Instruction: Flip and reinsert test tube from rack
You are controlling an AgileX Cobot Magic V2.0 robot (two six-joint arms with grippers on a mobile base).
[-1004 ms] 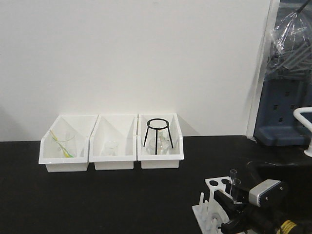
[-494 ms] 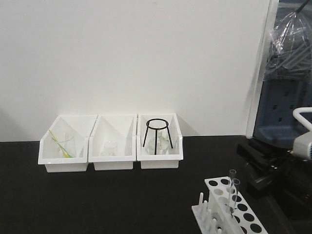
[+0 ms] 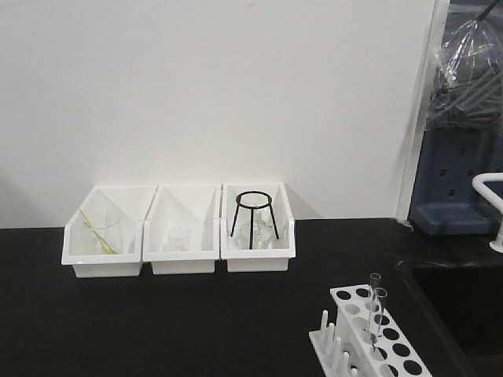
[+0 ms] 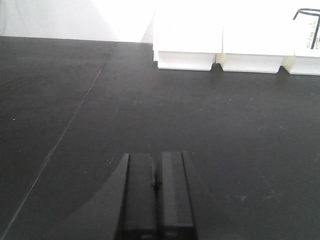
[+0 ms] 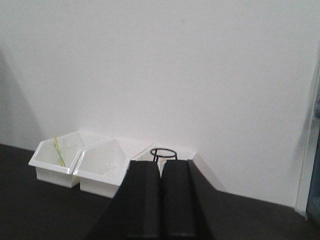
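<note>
Black and matte, the tabletop (image 3: pixel 157 322) runs back to a plain white wall (image 3: pixel 212 86), where three white open-front bins (image 3: pixel 179 229) sit side by side; the rightmost holds a black wire tripod (image 3: pixel 254 218). At the right stands a blue unit (image 3: pixel 460 177) with clear plastic wrap above it. Near the front right corner sits the rack (image 3: pixel 369 339), white with round holes and a row of pegs along its left side, and two clear test tubes (image 3: pixel 376 305) stand upright in its far holes. Neither arm appears in the front view. The left gripper (image 4: pixel 157 200) hangs low over bare tabletop, jaws pressed together and empty. The right gripper (image 5: pixel 160 200) is raised, facing the wall and bins, jaws likewise together and holding nothing.
</note>
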